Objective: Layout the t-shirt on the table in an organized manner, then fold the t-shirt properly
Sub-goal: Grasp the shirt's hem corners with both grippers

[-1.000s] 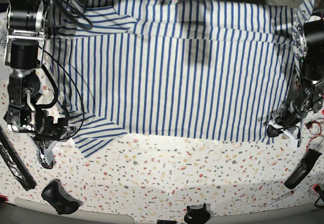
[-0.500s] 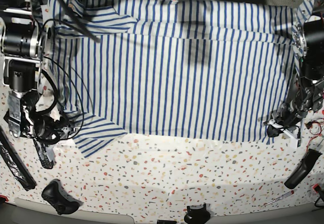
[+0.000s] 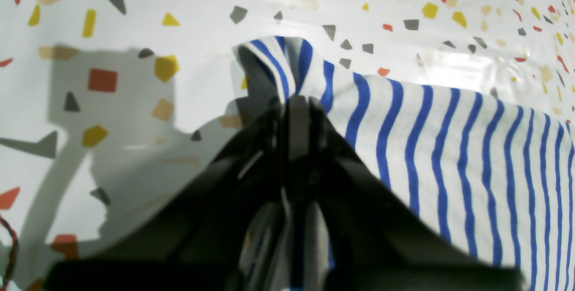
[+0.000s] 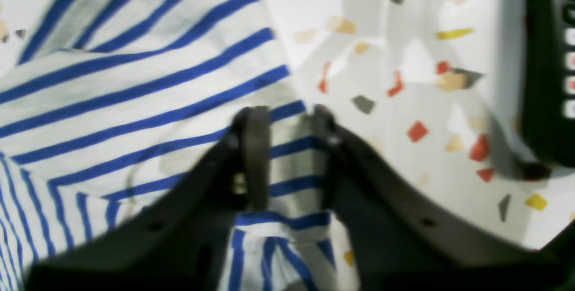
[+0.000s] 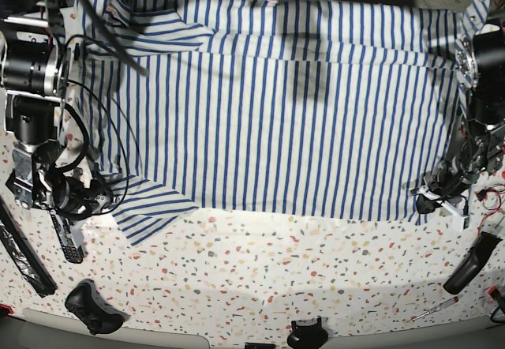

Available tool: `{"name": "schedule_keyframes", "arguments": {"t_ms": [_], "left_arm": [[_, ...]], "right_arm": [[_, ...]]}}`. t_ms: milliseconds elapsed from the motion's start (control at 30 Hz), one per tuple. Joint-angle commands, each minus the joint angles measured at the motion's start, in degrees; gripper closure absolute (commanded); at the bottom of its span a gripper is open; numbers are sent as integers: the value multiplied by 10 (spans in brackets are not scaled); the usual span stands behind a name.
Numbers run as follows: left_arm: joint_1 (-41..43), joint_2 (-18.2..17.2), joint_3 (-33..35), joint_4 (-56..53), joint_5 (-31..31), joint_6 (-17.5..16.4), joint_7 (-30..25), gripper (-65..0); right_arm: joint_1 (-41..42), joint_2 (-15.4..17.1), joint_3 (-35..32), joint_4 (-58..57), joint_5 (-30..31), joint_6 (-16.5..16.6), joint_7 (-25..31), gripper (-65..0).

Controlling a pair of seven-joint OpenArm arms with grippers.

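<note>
T-shirt [image 5: 276, 104] white w/ blue stripes, spread flat across speckled table [image 5: 300, 262]; near sleeve creased.

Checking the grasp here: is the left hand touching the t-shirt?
Touching. In the left wrist view the left hand is shut on a bunched corner of the t-shirt, cloth pinched between its fingers.

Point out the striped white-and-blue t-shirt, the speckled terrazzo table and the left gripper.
striped white-and-blue t-shirt [image 5: 276, 120], base view, middle of the body panel.
speckled terrazzo table [image 5: 300, 270], base view, bare surface below the hem.
left gripper [image 3: 294, 100], left wrist view, closed tips pinching the shirt corner.
</note>
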Motion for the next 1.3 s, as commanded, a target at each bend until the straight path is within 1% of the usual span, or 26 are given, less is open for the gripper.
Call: {"name": "schedule_keyframes", "arguments": {"t_ms": [0, 33, 67, 300, 333, 400, 433, 567, 667, 700, 733, 767, 967, 1067, 1267], "left_arm": [[-15, -8, -1, 7, -2, 0, -5, 0], [-15, -8, -1, 7, -2, 0, -5, 0], [-15, -8, -1, 7, -2, 0, -5, 0], [-10, -6, -1, 7, -8, 0, -5, 0], [-9, -5, -1, 8, -9, 0, -5, 0], [-4, -5, -1, 8, -10, 0, -10, 0], [0, -5, -1, 8, -10, 0, -13, 0], [16, -5, -1, 8, -10, 0, -31, 0], [22, -5, -1, 8, -9, 0, -41, 0], [22, -5, -1, 8, -9, 0, -42, 0], [21, -5, -1, 8, -9, 0, -42, 0], [21, -5, -1, 9, -10, 0, -42, 0], [21, -5, -1, 33, -10, 0, -41, 0], [21, -5, -1, 43, -10, 0, -39, 0], [21, -5, -1, 45, -10, 0, -39, 0]], "right_arm": [[12, 5, 1, 2, -2, 7, 4, -64], [12, 5, 1, 2, -2, 10, 13, -25], [12, 5, 1, 2, -2, 11, 20, 0], [12, 5, 1, 2, -2, 13, 75, 0], [12, 5, 1, 3, -2, 19, 80, 0], [12, 6, 1, 7, -2, 48, 85, 0], [12, 7, 1, 10, -2, 57, 84, 0], [13, 11, 1, 12, -2, 57, 80, 0], [18, 12, 1, 12, -2, 57, 80, -224], [23, 13, 1, 12, -2, 57, 81, -276], [28, 13, 1, 12, -2, 56, 80, -307], [35, 14, 1, 12, -2, 56, 80, -316], [60, 19, 1, 12, -14, 53, 56, -315], [53, 14, 1, 8, -28, 48, 53, -315], [42, -2, 1, 5, -28, 46, 21, -314]]}}
